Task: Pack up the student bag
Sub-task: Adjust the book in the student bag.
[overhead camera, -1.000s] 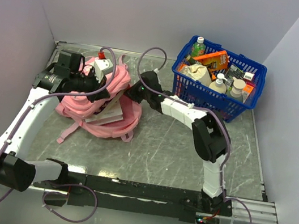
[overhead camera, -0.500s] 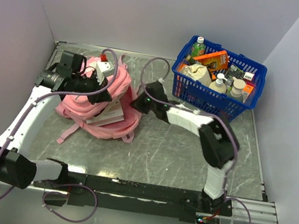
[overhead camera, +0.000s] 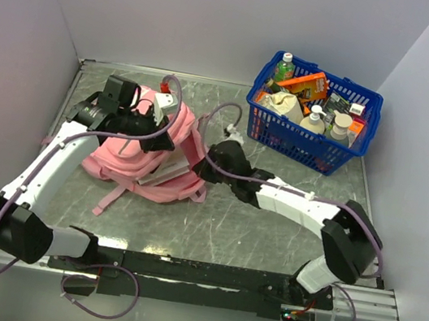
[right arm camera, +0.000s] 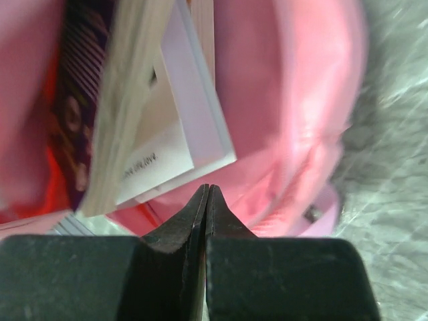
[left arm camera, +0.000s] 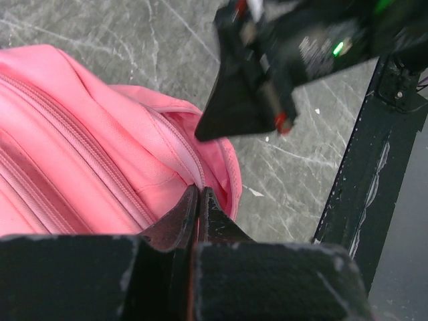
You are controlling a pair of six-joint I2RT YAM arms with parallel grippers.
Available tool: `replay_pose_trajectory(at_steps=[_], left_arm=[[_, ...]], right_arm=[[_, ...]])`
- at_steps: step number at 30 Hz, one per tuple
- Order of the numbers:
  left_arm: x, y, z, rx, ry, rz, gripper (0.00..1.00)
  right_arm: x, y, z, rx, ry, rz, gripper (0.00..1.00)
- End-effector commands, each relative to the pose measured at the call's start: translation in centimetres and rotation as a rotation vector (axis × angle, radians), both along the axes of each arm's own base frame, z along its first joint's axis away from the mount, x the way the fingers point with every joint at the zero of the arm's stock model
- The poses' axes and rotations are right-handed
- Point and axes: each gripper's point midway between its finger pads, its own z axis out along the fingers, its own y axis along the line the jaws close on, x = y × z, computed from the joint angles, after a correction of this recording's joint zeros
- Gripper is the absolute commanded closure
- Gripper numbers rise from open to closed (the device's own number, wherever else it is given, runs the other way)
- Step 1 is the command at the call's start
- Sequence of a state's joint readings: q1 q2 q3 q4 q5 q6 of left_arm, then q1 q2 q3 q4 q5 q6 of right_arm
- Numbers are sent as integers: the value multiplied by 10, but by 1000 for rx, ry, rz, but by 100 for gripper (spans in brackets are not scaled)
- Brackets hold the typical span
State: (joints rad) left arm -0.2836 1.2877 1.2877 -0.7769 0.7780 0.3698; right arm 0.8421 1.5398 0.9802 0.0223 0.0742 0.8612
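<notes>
The bag lies left of centre, with books sticking out of its mouth. Your left gripper pinches the rim, it seems. Your right gripper is closed and empty, at the books. Next, I think, push them deeper.

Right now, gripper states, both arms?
Left gripper: closed, tips at the student bag opening edge; pinching fabric or not, cannot tell.
Right gripper: closed, holding nothing seen, tips by the books in the bag.
</notes>
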Motion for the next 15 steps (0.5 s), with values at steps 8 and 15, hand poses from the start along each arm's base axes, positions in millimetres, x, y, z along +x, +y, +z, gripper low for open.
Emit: replay_pose_trajectory(at_steps=[8, 15], left_arm=[[-5, -15, 22, -63, -61, -71, 99], [-7, -13, 20, -58, -70, -76, 99]], right_arm=[[2, 59, -7, 39, 42, 163, 100], [22, 100, -14, 144, 88, 165, 100]])
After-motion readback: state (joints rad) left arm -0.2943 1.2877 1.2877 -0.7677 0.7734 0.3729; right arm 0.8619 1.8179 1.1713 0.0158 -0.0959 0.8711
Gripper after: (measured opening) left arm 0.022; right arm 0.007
